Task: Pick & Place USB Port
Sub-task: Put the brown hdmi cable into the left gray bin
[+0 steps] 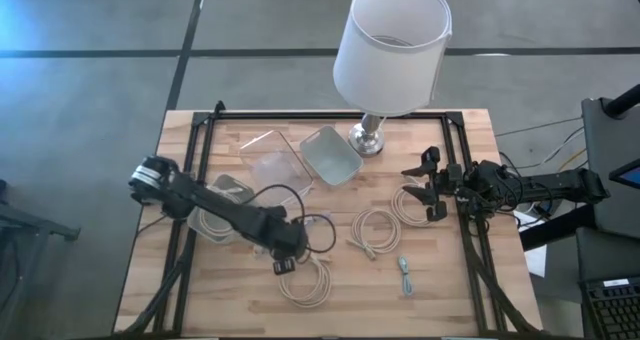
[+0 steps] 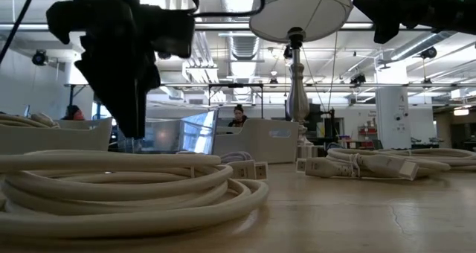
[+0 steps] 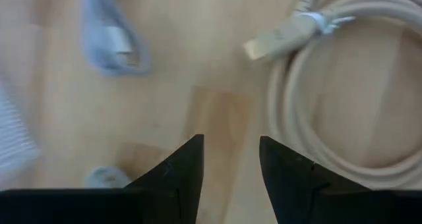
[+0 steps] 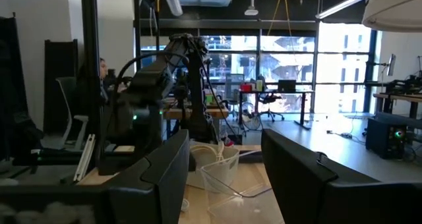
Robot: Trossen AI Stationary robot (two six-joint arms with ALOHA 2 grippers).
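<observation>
Coiled cream cable (image 2: 126, 190) fills the low view's foreground, lying on the wooden counter (image 1: 450, 280) at its near edge. Just above it hangs the left claw (image 1: 283, 265), its fingers (image 3: 178, 178) parted with nothing between them, over bare wood beside that coil. A small light-blue USB cable (image 1: 404, 276) lies to the right, near the counter's near edge. Another cream coil (image 1: 374, 230) rests mid-counter. Over at the right, the right claw (image 1: 432, 185) is held part open and empty, near a lamp (image 1: 390, 50) and clear containers (image 1: 330, 155).
</observation>
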